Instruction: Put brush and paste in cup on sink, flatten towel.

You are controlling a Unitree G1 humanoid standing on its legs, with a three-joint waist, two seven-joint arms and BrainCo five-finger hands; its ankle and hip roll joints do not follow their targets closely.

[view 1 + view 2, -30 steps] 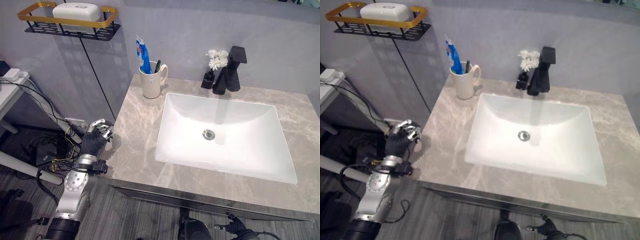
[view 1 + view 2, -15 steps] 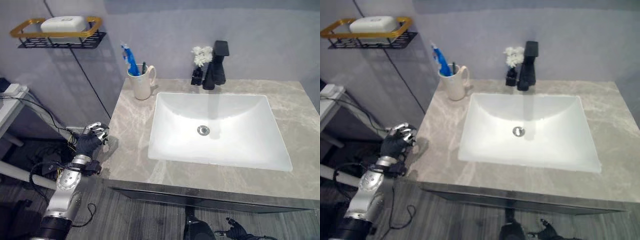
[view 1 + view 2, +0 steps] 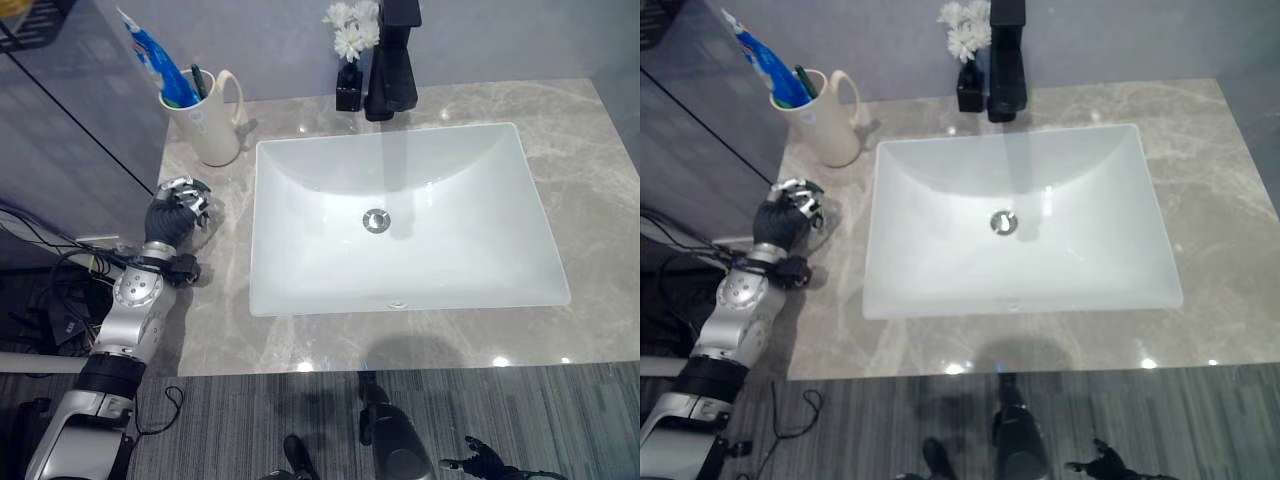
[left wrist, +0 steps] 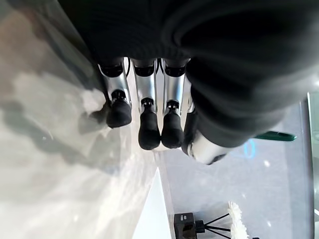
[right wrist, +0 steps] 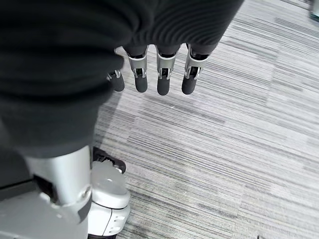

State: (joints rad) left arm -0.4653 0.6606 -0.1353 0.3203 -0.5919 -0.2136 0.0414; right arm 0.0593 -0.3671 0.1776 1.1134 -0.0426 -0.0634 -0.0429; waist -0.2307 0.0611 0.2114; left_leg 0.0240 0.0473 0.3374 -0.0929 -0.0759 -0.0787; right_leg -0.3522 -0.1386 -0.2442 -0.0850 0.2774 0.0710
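Left hand (image 3: 178, 210) held over the countertop's (image 3: 590, 150) left edge, just left of the sink (image 3: 400, 215), between the cup (image 3: 205, 120) and the counter's front edge. Arm comes up from the lower left, thumb side upward. Left wrist view: fingers (image 4: 144, 127) loosely curled with dark tips pointing forward over the stone, thumb tucked alongside; nothing in its grasp. Whether the tips touch the stone cannot be told.

Right hand (image 5: 154, 74) hangs low over the floor (image 5: 239, 149), away from the sink. Fingers straight and relaxed, slightly spread, nothing held.

Cup: cream mug with a handle, upright on the countertop at the sink's rear left corner. In it, a blue and white toothpaste tube (image 3: 155, 65) leaning away from the sink, and a dark green toothbrush (image 3: 197, 82) handle standing beside the tube. Both are already inside the cup.

Sink: white rectangular basin, metal drain (image 3: 377, 221) at centre, nothing in the bowl. Black faucet (image 3: 392, 60) behind the sink's rear rim; just left of it a small black vase with white flowers (image 3: 350, 25).

Countertop is grey-beige veined stone, glossy. Wall (image 3: 520, 35) behind the sink is grey. Floor is grey striped carpet.
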